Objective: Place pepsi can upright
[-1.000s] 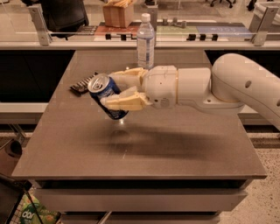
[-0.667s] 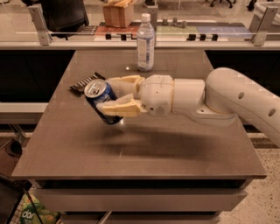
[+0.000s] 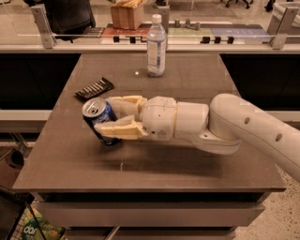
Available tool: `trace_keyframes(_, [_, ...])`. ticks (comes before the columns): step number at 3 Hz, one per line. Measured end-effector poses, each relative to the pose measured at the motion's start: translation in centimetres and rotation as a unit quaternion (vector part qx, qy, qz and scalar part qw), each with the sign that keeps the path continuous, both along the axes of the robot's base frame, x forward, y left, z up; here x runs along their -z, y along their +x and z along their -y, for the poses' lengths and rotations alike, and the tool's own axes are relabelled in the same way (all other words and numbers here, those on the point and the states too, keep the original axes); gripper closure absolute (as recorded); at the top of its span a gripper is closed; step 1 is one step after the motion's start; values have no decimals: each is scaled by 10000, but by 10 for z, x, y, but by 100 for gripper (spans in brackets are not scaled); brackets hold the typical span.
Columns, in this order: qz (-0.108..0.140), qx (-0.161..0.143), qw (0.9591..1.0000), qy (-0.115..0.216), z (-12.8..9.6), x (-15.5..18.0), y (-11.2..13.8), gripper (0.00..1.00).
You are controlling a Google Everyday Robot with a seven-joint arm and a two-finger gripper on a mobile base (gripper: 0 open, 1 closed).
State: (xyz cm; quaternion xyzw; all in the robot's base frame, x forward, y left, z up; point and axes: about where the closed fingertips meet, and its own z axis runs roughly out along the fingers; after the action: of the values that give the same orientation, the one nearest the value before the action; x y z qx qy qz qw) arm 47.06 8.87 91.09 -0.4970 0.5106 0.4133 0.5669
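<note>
The pepsi can [image 3: 99, 119] is blue with a silver top and pull tab. It is tilted, top leaning up and to the left, low over the left part of the dark table [image 3: 154, 159]. My gripper [image 3: 111, 115] reaches in from the right on a white arm and is shut on the can, one beige finger [image 3: 119, 131] in front of it and one behind. The can's bottom is close to the tabletop; whether it touches is unclear.
A clear plastic water bottle [image 3: 156, 46] stands upright at the back middle of the table. A dark flat snack packet [image 3: 94, 88] lies at the left, just behind the can. A glass rail and shelf with a brown box [image 3: 125, 14] run behind the table.
My gripper has carried the can further left and lower toward the tabletop. The can is still tilted in the same grip.
</note>
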Motion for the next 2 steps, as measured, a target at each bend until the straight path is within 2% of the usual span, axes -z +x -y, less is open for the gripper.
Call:
trace_keyframes(1, [-186, -10, 9998, 4, -7, 12, -2, 100])
trace_keyframes(2, [-172, -30, 9998, 0, -9, 11, -3, 82])
